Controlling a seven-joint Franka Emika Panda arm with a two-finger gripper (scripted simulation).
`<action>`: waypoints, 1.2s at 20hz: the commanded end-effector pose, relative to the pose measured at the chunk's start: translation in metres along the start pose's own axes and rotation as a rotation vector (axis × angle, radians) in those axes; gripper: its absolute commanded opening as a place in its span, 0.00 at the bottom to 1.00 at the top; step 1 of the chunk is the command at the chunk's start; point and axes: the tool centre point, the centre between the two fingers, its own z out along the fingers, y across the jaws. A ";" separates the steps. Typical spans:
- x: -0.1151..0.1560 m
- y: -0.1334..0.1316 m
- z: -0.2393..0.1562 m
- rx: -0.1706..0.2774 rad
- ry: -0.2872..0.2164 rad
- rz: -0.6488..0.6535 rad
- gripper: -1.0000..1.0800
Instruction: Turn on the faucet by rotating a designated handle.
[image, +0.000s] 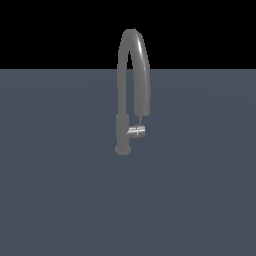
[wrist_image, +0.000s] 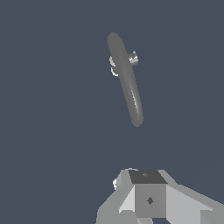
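Near the middle of the flat grey-blue floor (image: 60, 200), the tall dark-grey metal gooseneck faucet (image: 122, 100) is seen standing upright on its small round base flange. Its cylindrical post rises on the exterior view's left side of the arch, and the high arched spout is curved over and brought down on the exterior view's right, ending just above the handle. The short shiny silver horizontal cylinder handle (image: 136, 131) is seen jutting from the lower post toward the exterior view's right, with a thin pin lever pointing up from it toward the spout tip. No arm is seen in the exterior view. From the wrist view the faucet (wrist_image: 126, 78) is viewed from above as a slanted dark bar, and the silver handle (wrist_image: 132, 58) is seen poking out from one side of it. Part of the light-grey blocky gripper (wrist_image: 148, 197) is caught at the frame edge, well apart from the faucet and touching nothing. Fingertips are not shown, so whether the claw is released or clenched cannot be told.
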 end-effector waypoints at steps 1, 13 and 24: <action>0.013 0.000 0.003 0.026 -0.033 0.027 0.00; 0.079 0.003 0.023 0.167 -0.212 0.175 0.00; 0.137 0.012 0.054 0.305 -0.385 0.317 0.00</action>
